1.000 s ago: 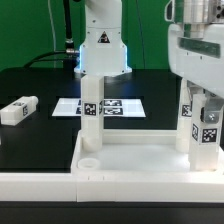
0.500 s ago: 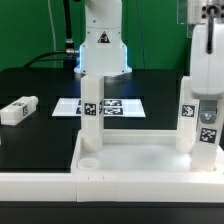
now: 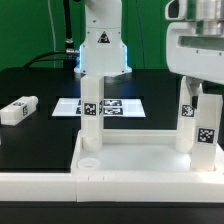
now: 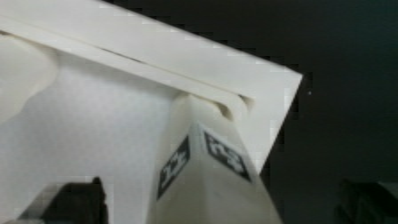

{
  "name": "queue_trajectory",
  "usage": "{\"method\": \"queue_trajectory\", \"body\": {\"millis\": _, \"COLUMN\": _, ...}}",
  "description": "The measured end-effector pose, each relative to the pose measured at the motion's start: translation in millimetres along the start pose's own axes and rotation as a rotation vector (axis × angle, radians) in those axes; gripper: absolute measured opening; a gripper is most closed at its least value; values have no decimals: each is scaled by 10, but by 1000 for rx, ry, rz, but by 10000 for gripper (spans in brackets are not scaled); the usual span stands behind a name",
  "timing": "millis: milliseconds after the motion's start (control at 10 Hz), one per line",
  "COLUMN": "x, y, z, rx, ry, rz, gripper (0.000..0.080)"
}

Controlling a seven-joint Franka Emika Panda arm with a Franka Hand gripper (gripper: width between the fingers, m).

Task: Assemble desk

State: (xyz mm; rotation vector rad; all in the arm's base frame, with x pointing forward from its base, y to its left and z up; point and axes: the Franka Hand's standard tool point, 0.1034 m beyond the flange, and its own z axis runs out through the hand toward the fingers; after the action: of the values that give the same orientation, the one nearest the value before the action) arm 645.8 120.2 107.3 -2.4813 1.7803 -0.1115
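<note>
Desk slab (image 3: 135,160): white, rimmed, flat at the near edge of the black table (image 3: 40,135).
3 upright on its corners: left leg (image 3: 91,112), rear right leg (image 3: 187,125), front right leg (image 3: 208,135).
1 loose leg (image 3: 18,110) lies well apart on the exterior view's left.
Gripper (image 3: 198,82) hangs over the right legs, fingers spread, grasping nothing.
</note>
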Motion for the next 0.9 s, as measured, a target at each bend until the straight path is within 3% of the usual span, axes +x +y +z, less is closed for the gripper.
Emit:
{"method": "queue_trajectory", "body": {"millis": 300, "x": 34, "y": 8, "z": 6, "rx": -2, "ry": 2, "rz": -220, "gripper": 649}}
{"method": "queue_trajectory", "body": {"millis": 400, "x": 70, "y": 3, "z": -15, "rx": -18, "ry": 13, "rz": -437, "gripper": 649}}
{"method": "queue_trajectory", "body": {"millis": 600, "x": 200, "y": -39, "z": 7, "rx": -7, "ry": 37, "rz": -804, "gripper": 649}}
{"method": "queue_trajectory", "body": {"millis": 700, "x": 123, "y": -25, "z": 34, "rx": -7, "ry": 39, "rz": -801, "gripper": 649}}
{"method": "queue_trajectory", "body": {"millis": 900, "x": 127, "y": -25, "z": 34, "rx": -6, "ry": 39, "rz": -779, "gripper": 622}}
